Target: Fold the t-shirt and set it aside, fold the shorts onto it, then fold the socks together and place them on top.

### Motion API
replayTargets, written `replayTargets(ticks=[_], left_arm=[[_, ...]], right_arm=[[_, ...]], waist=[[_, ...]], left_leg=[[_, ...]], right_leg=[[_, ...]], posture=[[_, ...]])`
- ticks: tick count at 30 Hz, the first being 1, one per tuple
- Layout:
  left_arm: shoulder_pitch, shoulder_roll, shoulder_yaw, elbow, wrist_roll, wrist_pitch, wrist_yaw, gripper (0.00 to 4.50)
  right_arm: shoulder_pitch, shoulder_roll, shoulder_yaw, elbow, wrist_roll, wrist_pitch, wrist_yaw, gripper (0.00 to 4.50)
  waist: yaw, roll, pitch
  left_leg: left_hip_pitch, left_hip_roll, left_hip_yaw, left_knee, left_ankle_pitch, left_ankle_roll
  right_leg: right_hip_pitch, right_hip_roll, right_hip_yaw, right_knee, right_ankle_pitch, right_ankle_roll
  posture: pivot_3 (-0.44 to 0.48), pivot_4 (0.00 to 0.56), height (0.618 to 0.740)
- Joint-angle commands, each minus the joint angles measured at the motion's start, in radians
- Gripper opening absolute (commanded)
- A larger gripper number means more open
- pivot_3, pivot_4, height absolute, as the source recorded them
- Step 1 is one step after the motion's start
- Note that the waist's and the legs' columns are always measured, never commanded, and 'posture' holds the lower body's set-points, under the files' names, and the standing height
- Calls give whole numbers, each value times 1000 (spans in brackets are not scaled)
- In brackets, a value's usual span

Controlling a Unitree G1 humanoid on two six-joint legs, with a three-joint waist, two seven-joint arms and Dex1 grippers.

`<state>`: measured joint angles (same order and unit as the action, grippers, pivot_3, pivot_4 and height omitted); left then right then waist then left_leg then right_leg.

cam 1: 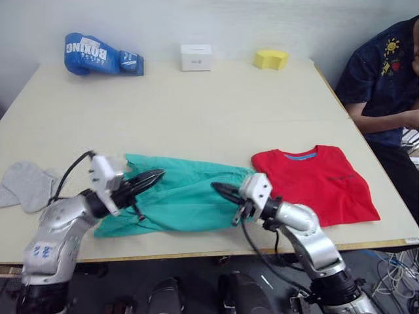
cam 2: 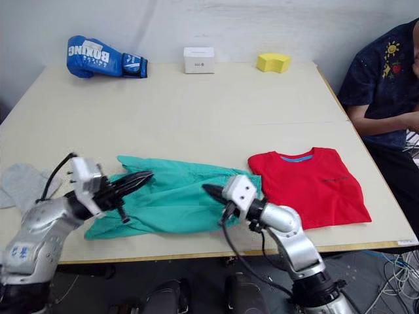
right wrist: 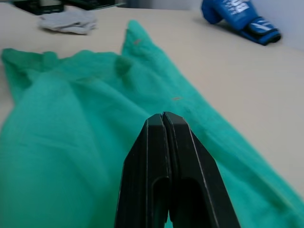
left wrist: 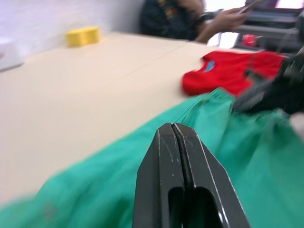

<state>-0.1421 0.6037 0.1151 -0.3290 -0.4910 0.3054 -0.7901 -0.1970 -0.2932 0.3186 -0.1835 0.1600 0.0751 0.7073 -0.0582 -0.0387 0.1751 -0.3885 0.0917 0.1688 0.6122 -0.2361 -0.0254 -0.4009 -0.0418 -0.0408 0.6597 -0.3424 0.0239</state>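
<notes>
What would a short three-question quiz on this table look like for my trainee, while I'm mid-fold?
1. True or false: the bright red cotton t-shirt already lies folded to the right of the teal-green fabric shorts.
2. How do the fingers of the left gripper and the right gripper stand? A) both open B) both shut with nothing between them C) left open, right shut
3. Fill in: the light grey ankle socks lie at the table's ____ edge.

Key:
1. True; it sits folded near the seated person.
2. B; each pair is pressed together over the shorts.
3. Left, on the same side as the blue boxing glove.
</notes>
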Motion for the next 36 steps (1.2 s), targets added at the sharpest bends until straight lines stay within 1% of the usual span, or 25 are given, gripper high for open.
replayTargets(ticks=[1,3,6,12,13,15,18,19,20,22,25,26,27,28,29,30,31,33,34,36], left_arm=[[-63,-5,-142,96,196,-32,54,0],[-97,-35,-183,159,252,-29,100,0],[-112,-81,-175,237,295,-12,179,0],[-52,-64,-144,308,337,-33,197,0],[-44,-64,-134,314,333,-45,197,0],[-35,-79,-114,321,321,-82,201,0],[-34,-106,-83,329,302,-139,208,0],[-40,-116,-69,328,287,-175,200,0],[-47,-124,-57,321,262,-214,175,0],[-52,-137,-44,298,212,-255,122,0],[-50,-135,-47,254,143,-269,37,0],[-49,-132,-50,247,135,-272,18,0],[-48,-129,-53,244,131,-272,5,0],[-47,-127,-56,241,130,-270,-5,0],[-47,-126,-59,241,135,-274,-11,0],[-48,-126,-63,242,140,-278,-18,0],[-48,-128,-66,243,143,-281,-23,0],[-46,-126,-79,253,172,-273,-13,0],[-48,-120,-92,260,189,-280,-20,0],[-50,-119,-111,264,200,-281,-30,0]], right_arm=[[14,-27,45,81,-86,-113,14,29],[25,-36,49,98,-110,-135,6,29],[70,-50,2,74,-95,-138,-20,29],[188,-160,-133,26,-44,-160,-2,29],[209,-176,-166,10,-20,-154,2,29],[242,-198,-229,-47,52,-101,6,29],[258,-211,-310,-172,199,45,-10,29],[268,-207,-350,-218,293,122,-30,29],[288,-211,-382,-259,381,197,-37,187],[329,-227,-432,-327,502,309,-55,574],[395,-244,-511,-433,733,491,-161,1596],[423,-263,-536,-462,873,557,-220,1940],[467,-304,-545,-482,1120,595,-346,2307],[521,-378,-545,-495,1372,621,-487,2598],[557,-431,-545,-505,1553,633,-580,2985],[578,-451,-540,-517,1685,605,-661,3335],[594,-461,-535,-528,1757,581,-712,3678],[628,-465,-527,-550,1809,555,-768,4345],[641,-468,-522,-558,1812,552,-788,4433],[660,-439,-499,-575,1812,524,-826,4433]], waist=[[0,0,0],[2,-1,0],[2,-1,1],[7,-2,0],[7,-2,0],[5,-2,0],[5,-2,0],[5,-2,0],[6,-2,0],[12,-2,0],[26,-2,0],[28,-1,0],[29,-1,1],[30,-1,1],[30,0,1],[30,-1,1],[30,-3,2],[27,-4,3],[27,-4,3],[30,-4,3]], left_leg=[[0,0,1,0,2,3],[0,-1,1,0,2,4],[-1,1,1,0,2,3],[-1,0,0,0,2,2],[0,0,0,0,0,4],[3,0,0,0,-2,0],[3,0,-1,0,-2,0],[3,0,-2,0,-1,0],[3,0,-3,0,-1,1],[1,0,-6,0,0,1],[1,0,-8,0,-1,1],[0,0,-8,0,0,3],[-1,0,-8,0,0,4],[-1,0,-8,0,0,4],[-1,0,-8,0,-1,5],[-2,-1,-9,0,-1,5],[-2,-2,-9,0,-2,6],[-2,-2,-12,1,-2,6],[-2,-3,-13,1,-2,6],[-2,-4,-14,1,-1,7]], right_leg=[[0,0,1,0,0,0],[-1,0,1,0,0,1],[-3,1,2,0,-1,0],[-1,0,1,0,-2,1],[0,-1,1,0,-2,1],[2,-1,1,0,-2,1],[3,-1,1,0,-2,0],[3,-1,0,0,-1,0],[3,0,0,0,-1,-1],[3,0,-2,0,-1,-1],[3,0,-3,-1,-1,-1],[3,0,-4,-1,-2,-1],[3,0,-4,-2,-2,-1],[3,0,-4,-2,-3,0],[3,0,-4,-3,-3,0],[3,0,-3,-3,-4,1],[4,0,-3,-3,-4,1],[5,1,-4,-5,-4,2],[5,1,-3,-5,-5,3],[5,1,-2,-6,-5,5]], posture=[[0,150,740],[0,150,740],[0,150,740],[0,150,740],[0,150,740],[0,150,740],[0,150,740],[0,150,740],[0,150,740],[0,150,740],[0,150,740],[0,150,740],[0,150,740],[0,150,740],[0,150,740],[0,150,740],[0,150,740],[0,150,740],[0,150,740],[0,150,740]])
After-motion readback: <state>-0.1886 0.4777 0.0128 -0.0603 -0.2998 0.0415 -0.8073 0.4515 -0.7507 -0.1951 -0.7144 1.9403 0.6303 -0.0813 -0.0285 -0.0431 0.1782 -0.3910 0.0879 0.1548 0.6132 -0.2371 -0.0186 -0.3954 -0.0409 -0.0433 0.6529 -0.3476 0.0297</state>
